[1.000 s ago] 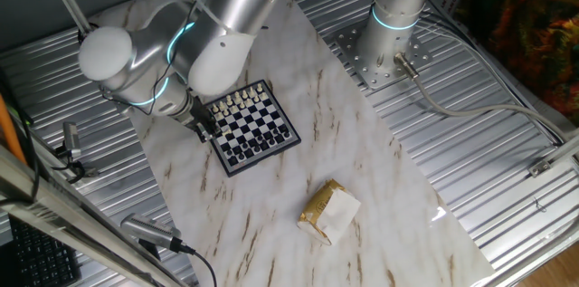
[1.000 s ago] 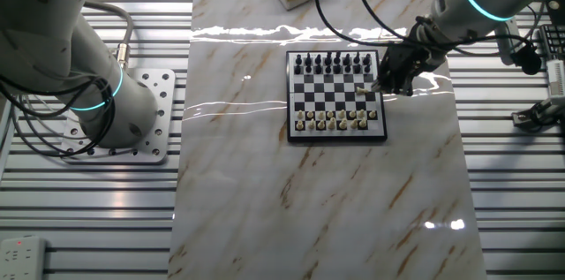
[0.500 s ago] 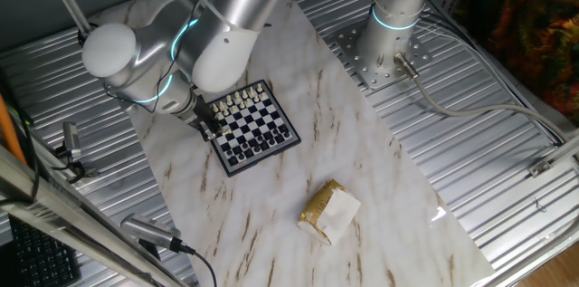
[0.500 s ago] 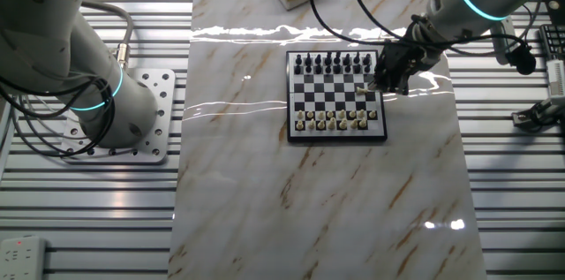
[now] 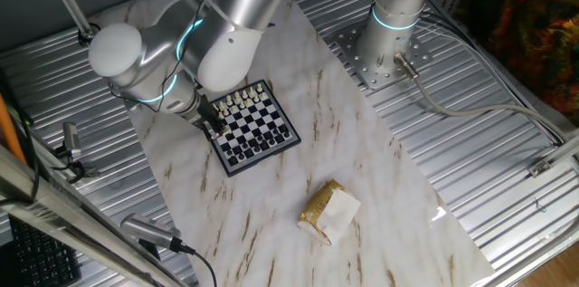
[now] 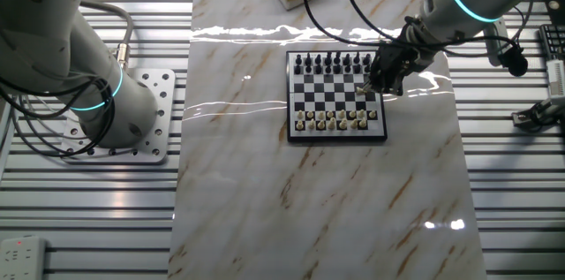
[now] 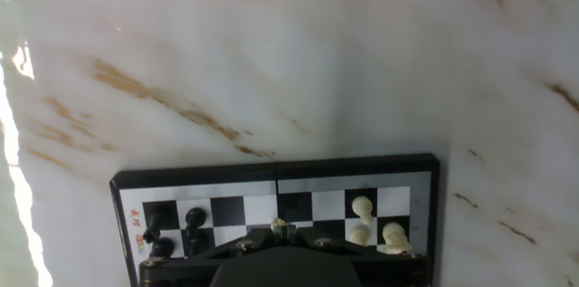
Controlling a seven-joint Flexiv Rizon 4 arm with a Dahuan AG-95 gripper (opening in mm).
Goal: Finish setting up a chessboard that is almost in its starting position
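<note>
Marble-patterned worktop [image 6: 265,192] – glossy white slab with tan veins, flanked by ribbed metal rails. Silver arm [image 5: 226,15], smooth and rounded, reaches down to the chessboard [image 6: 336,96], a small square checkered board with a dark rim near the worktop's middle. Tan-and-white paper packet [image 5: 329,212] lies well apart. Hand [image 6: 381,74] hovers at the board's edge – dark, pinching a pale piece [image 7: 279,225] it seems, though I cannot tell for sure.
</note>
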